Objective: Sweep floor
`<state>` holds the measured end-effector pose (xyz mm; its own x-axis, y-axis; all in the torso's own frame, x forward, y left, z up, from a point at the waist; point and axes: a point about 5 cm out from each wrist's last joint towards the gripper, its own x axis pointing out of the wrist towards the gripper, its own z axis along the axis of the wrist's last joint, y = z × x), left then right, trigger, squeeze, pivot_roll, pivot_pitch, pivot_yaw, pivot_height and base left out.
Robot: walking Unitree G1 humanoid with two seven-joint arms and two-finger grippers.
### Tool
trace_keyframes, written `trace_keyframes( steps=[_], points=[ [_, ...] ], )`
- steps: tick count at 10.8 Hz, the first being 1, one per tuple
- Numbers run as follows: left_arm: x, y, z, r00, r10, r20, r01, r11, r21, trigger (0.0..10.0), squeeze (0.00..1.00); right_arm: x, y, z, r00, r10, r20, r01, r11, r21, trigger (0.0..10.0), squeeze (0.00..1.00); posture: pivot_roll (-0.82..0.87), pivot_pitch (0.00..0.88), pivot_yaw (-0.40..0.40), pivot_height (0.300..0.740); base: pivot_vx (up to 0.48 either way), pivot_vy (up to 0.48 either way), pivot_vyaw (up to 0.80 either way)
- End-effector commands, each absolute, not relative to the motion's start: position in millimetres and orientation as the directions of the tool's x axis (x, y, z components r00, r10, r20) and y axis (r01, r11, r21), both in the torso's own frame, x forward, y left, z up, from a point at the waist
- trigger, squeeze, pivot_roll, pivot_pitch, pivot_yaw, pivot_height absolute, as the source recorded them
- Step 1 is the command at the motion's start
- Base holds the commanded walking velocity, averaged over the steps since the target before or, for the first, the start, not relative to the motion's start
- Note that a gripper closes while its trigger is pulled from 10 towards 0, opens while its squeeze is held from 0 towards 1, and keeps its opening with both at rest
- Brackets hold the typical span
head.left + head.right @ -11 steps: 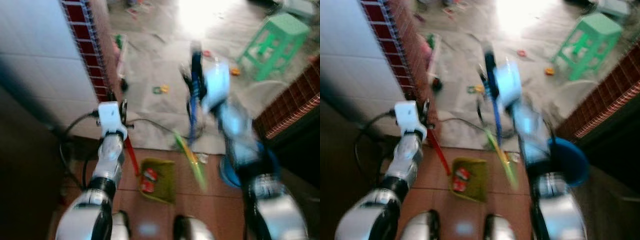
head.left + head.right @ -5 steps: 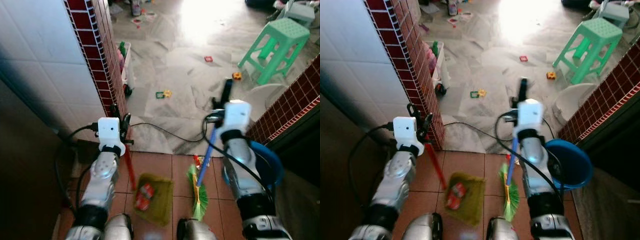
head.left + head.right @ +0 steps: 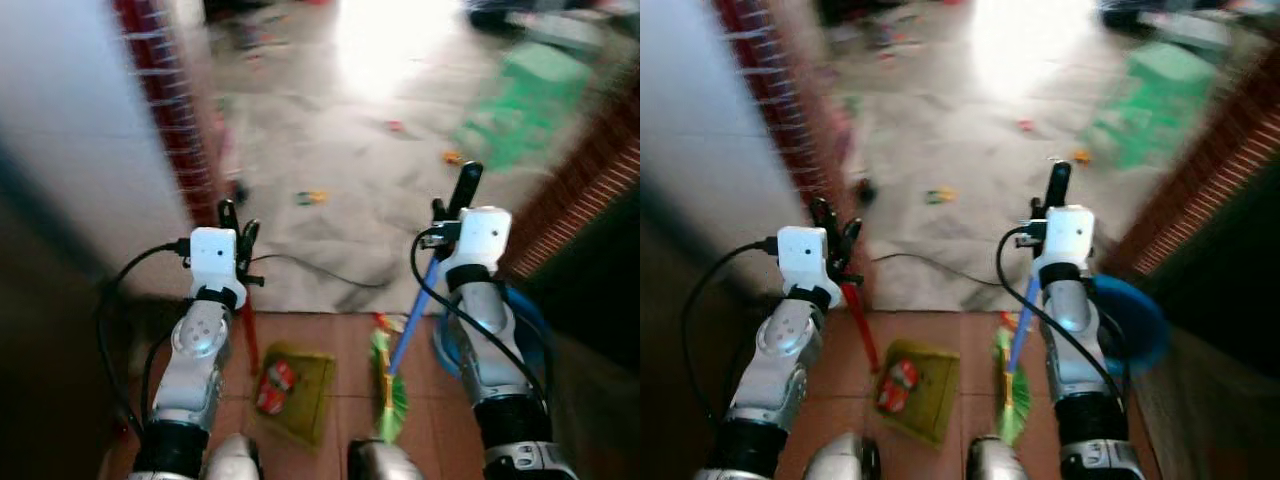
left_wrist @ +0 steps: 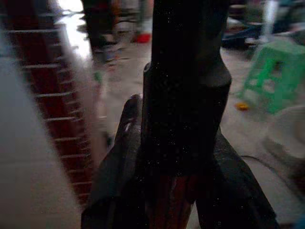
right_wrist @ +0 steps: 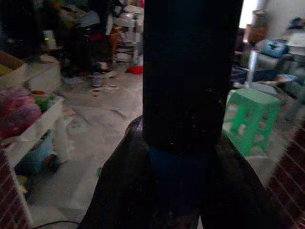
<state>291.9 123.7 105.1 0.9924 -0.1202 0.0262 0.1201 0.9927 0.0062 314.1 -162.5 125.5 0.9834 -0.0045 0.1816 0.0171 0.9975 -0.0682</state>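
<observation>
Broom clenched in right hand, dustpan handle in left hand, on terracotta tiles.

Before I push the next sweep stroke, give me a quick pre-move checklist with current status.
1. Left gripper shut on the red dustpan handle: ok.
2. Right gripper shut on the blue broom handle: ok.
3. Dustpan on the tiles with red litter in it: ok.
4. Green broom head down beside the dustpan: ok.
5. Black cable lying across the floor ahead: not ok.
6. Head views sharp: not ok, blurred.
</observation>
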Motion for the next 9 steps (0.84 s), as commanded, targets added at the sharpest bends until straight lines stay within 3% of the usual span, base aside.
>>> trace_keyframes(
  steps=[1,3,9],
  points=[
    [290.1,120.0,114.3,0.987,-0.147,0.063,0.148,0.989,-0.008,10.0,0.0,313.2,-164.1,130.7,0.98,-0.011,0.198,0.024,0.998,-0.066,10.0,0.0,0.01,0.026,-0.013,0.74,0.0,0.0,-0.78],
    [289.0,118.9,115.2,0.987,-0.155,0.049,0.156,0.988,-0.02,10.0,0.0,311.8,-167.0,127.9,0.984,-0.016,0.179,0.026,0.998,-0.053,10.0,0.0,0.01,0.036,-0.02,0.74,0.0,0.0,0.0],
    [288.4,114.6,119.7,0.983,-0.181,0.044,0.183,0.981,-0.07,10.0,0.0,315.0,-167.2,131.4,0.985,0.004,0.174,0.005,0.999,-0.053,10.0,0.0,0.0,0.042,-0.029,0.74,0.0,0.0,-0.78]
  ],
)
